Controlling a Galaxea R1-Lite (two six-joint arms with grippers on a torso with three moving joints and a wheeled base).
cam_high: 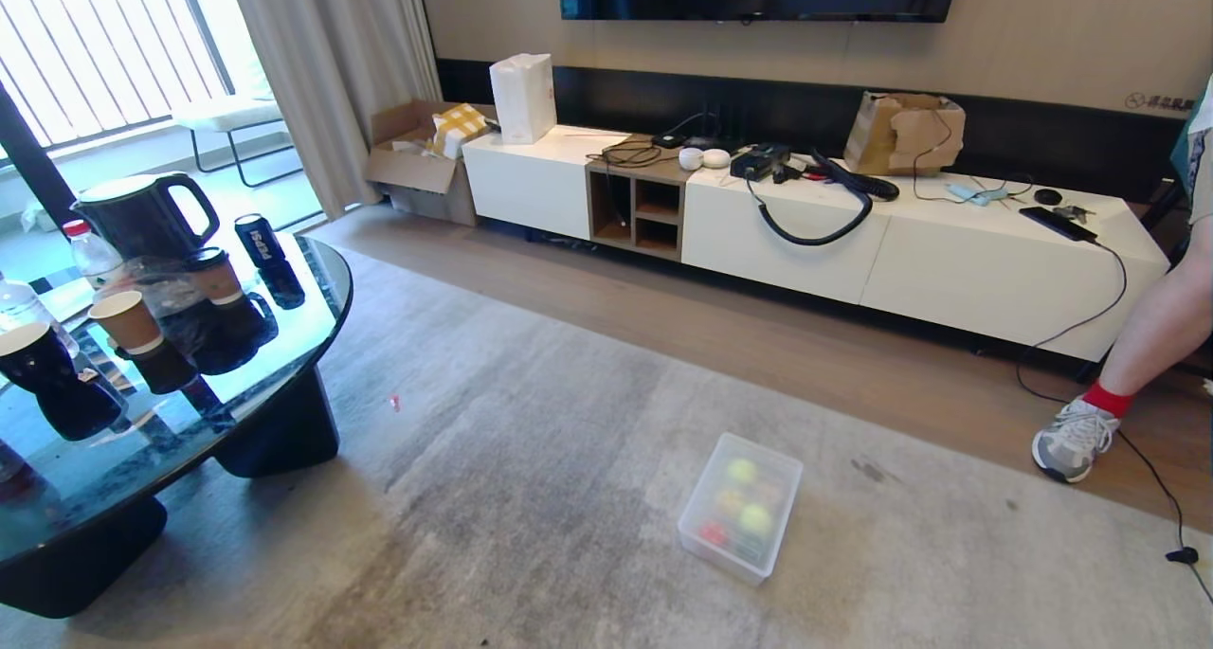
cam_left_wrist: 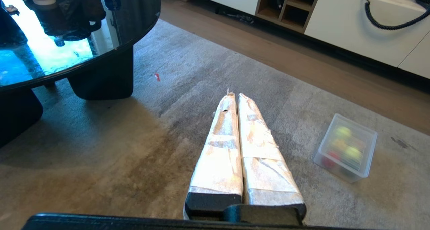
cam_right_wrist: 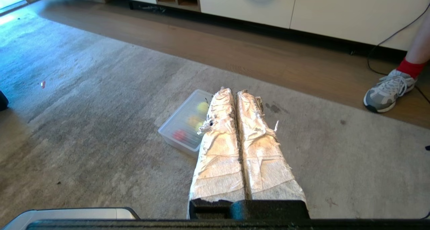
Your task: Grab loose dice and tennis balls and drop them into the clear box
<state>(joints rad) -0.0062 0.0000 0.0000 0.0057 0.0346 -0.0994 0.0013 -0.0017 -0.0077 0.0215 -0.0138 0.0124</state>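
Translucent rectangular clear box (cam_high: pixel 697 497) holds fuzzy round tennis balls (cam_high: pixel 755 518) on carpet (cam_high: pixel 531 497).

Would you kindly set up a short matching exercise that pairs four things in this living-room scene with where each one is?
Things:
1. clear box
2. black kettle
3. white paper bag
4. grey sneaker

Places:
A. on the white TV cabinet
B. on the wooden floor by the cabinet
C. on the grey rug
D. on the round glass table

Pairs: 1-C, 2-D, 3-A, 4-B
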